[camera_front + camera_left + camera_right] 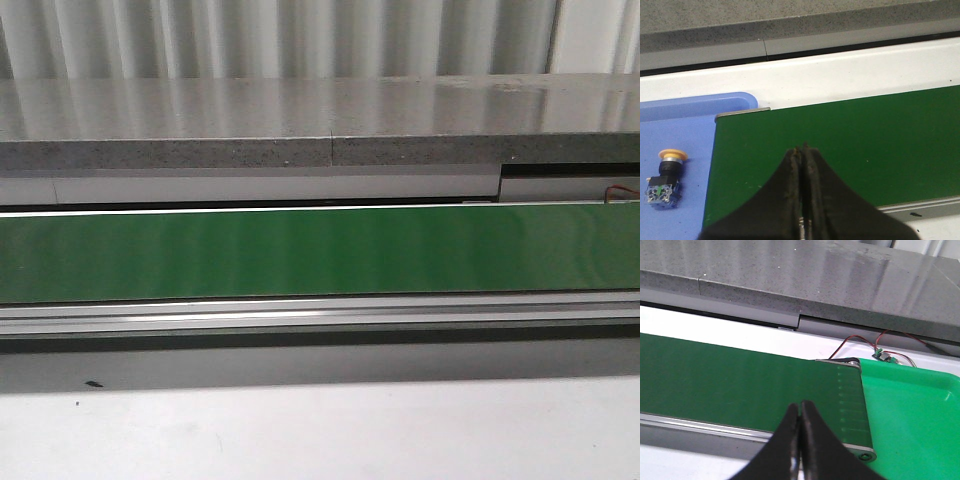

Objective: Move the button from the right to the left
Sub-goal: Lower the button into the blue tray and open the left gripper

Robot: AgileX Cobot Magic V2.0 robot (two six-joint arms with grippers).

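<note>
The button (665,179) was seen lying on its side in a blue tray (695,112) just beside one end of the green conveyor belt (320,252), its yellow-orange cap pointed away from the grey-blue block body. The left end effector (803,150) was held above the belt with its black fingers (790,172) pressed together, nothing between them, and was kept apart from the button. The right end effector (800,407) was likewise pictured closed and empty over the belt's other end, near a green tray (920,415) and thin red wires (875,340). In the front view, only the belt and a grey stone ledge (250,115) were shown.
</note>
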